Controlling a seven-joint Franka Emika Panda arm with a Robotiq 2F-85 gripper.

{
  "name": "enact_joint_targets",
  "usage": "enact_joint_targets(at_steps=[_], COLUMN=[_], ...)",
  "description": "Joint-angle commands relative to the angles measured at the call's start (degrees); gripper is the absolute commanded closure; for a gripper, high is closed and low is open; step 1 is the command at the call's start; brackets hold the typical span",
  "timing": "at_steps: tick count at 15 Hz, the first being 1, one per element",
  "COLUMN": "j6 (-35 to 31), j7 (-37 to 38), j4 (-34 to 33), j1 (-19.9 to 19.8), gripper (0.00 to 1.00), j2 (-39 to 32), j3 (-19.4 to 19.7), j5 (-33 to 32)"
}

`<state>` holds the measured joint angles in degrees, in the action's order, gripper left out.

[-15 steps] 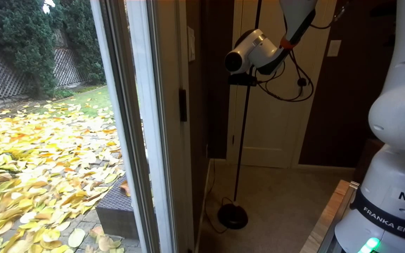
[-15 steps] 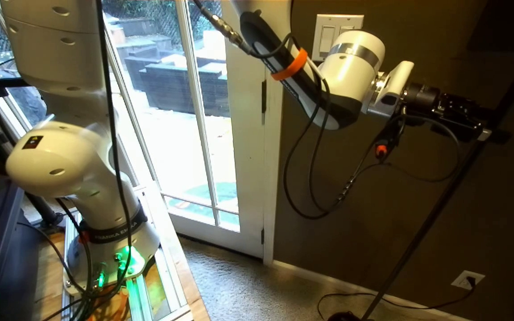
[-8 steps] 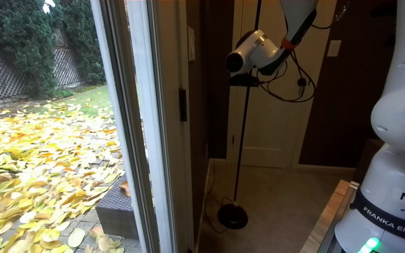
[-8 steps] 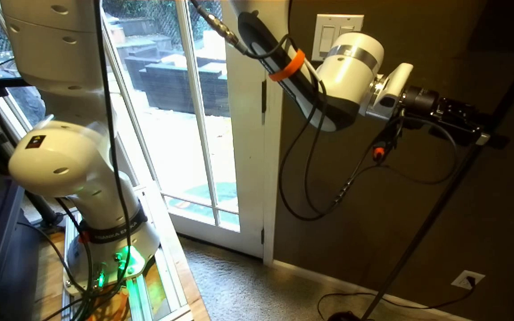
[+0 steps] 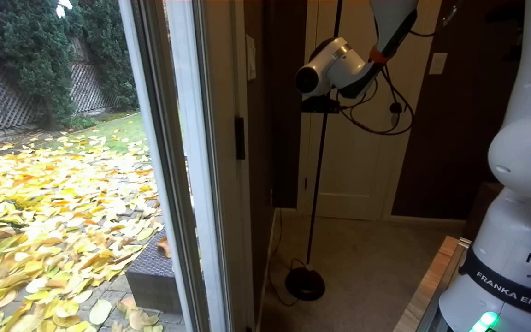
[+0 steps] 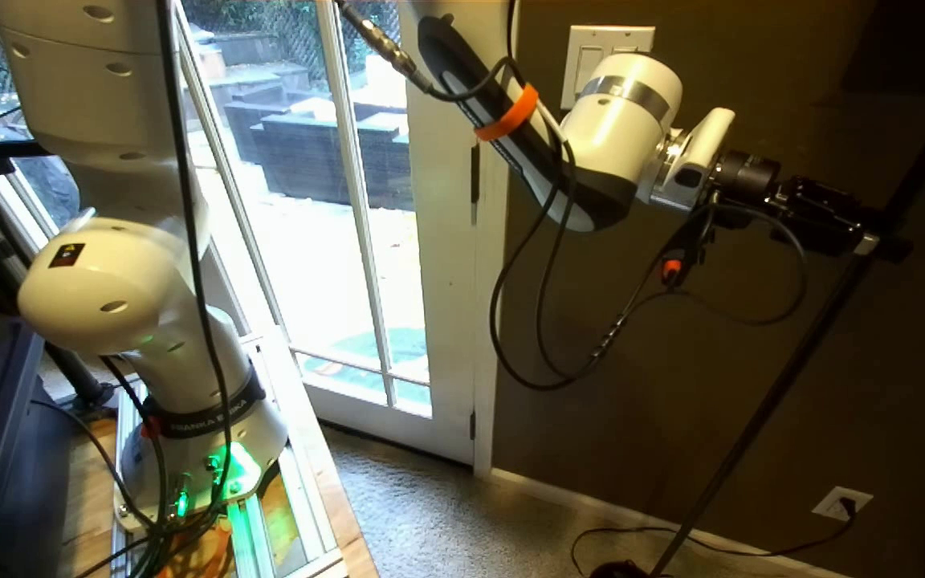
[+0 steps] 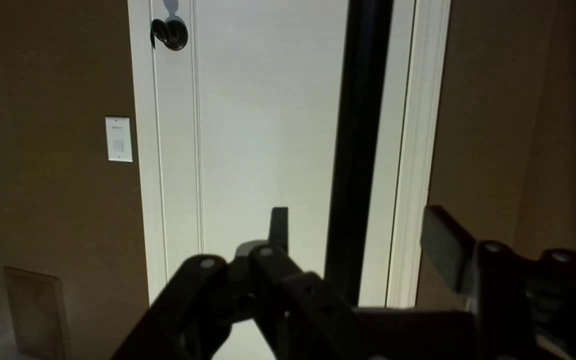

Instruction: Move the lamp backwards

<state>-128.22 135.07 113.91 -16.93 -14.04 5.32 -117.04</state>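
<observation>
The lamp is a thin dark pole [image 6: 781,387] on a round dark base [image 5: 305,285]. It stands on the carpet, and its pole [image 5: 318,184] runs up behind the wrist in an exterior view. In the wrist view the pole [image 7: 357,150] rises between the two fingers, with a visible gap on each side. My gripper [image 7: 356,222] is open around the pole, its fingers [image 7: 279,225] spread wide. In an exterior view the gripper [image 6: 884,239] is level with the pole's upper part, where dark overlap hides any contact.
A white door [image 7: 268,125] with a dark handle [image 7: 169,34] is behind the pole. A brown wall [image 6: 631,417] and glass door [image 6: 382,241] run alongside. A power cord [image 6: 719,547] goes from the base to a wall outlet [image 6: 842,504]. The arm's table [image 5: 431,281] is nearby.
The arm and gripper have shifted slightly, toward the robot's base side in an exterior view. The lamp's pole and base show no clear movement. The fingers' earlier opening is not shown.
</observation>
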Motion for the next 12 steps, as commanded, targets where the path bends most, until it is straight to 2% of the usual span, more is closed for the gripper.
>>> enact_joint_targets(at_steps=[1,5,6,8,10,11,12], j6=[0.3,0.3,0.3,0.4,0.5,0.8,0.8], j7=[-0.3,-0.2,-0.3,-0.4,-0.5,-0.1,0.3], j4=[2.1,2.1,2.2,2.3,2.7,2.8,3.0], j1=[1.3,1.4,1.4,1.5,1.6,1.7,1.8], gripper=[0.46,0.52,0.60,0.82,0.98,1.00,0.95], j2=[2.2,2.3,2.4,2.6,2.9,3.0,3.2], j3=[1.1,1.1,1.2,1.2,1.2,1.2,1.2], j5=[1.3,1.1,1.2,1.3,1.3,1.3,1.5])
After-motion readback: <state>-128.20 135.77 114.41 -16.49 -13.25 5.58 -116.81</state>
